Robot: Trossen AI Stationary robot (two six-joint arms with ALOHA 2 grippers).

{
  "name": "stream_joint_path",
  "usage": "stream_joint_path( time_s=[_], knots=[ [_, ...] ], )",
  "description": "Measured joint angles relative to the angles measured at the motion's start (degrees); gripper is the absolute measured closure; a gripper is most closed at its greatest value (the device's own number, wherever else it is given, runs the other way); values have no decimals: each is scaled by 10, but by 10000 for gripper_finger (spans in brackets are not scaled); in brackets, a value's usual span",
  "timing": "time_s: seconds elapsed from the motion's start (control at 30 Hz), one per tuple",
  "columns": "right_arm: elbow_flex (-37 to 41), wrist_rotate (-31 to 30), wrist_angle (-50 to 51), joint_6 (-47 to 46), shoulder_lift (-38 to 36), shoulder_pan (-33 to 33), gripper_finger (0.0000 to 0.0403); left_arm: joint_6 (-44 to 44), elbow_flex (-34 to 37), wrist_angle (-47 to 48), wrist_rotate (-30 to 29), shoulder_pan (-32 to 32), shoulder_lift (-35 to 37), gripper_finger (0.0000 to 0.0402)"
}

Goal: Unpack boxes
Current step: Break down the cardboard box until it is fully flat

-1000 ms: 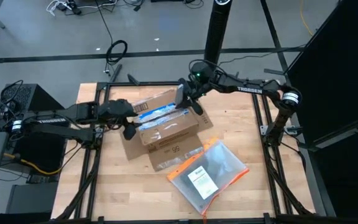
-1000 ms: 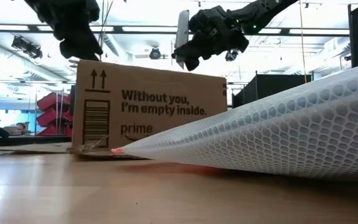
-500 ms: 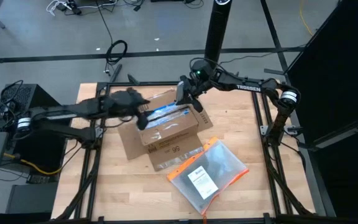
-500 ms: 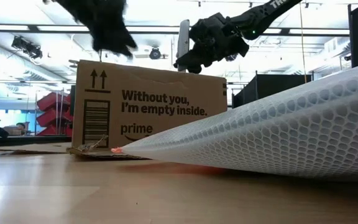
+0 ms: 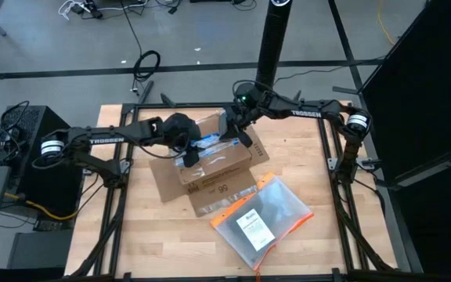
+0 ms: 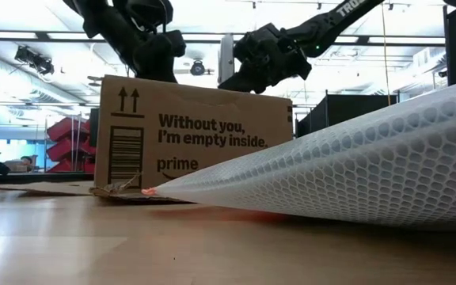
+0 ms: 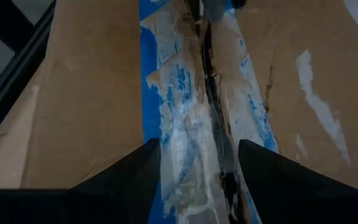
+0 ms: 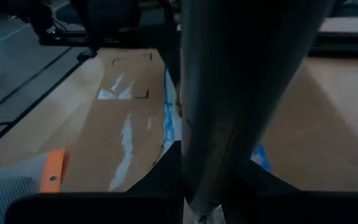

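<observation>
working open the brown corrugated cardboard box (image 5: pixel 210 160): left gripper (image 7: pixel 194 168) spread astride the taped seam, right gripper (image 5: pixel 229 129) clamping a grey tool; next, part the flaps.

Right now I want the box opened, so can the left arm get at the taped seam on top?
Probably yes. The left gripper hovers right over the box, its open fingers straddling the torn blue tape along the seam. The right gripper sits at the far end of the seam, not between them.
</observation>
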State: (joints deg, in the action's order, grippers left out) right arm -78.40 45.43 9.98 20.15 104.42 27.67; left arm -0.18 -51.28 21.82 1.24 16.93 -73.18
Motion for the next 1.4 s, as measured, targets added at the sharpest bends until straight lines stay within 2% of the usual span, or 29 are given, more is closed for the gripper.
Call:
stream_joint_path(
  time_s=[0.4,0.57,0.73,0.9,1.4],
  knots=[
    [0,-6,7,12,12,10,362,-4,0,22,0,-1,2,193],
    [0,4,-12,11,18,-7,362,-4,0,22,0,-1,2,193],
    [0,-24,2,13,34,-7,362,-6,0,26,0,-1,2,193],
    [0,-45,38,30,16,6,362,-15,0,34,0,-1,2,193],
    [0,-17,46,41,-22,45,362,-3,1,40,10,-2,4,193]
  ],
)
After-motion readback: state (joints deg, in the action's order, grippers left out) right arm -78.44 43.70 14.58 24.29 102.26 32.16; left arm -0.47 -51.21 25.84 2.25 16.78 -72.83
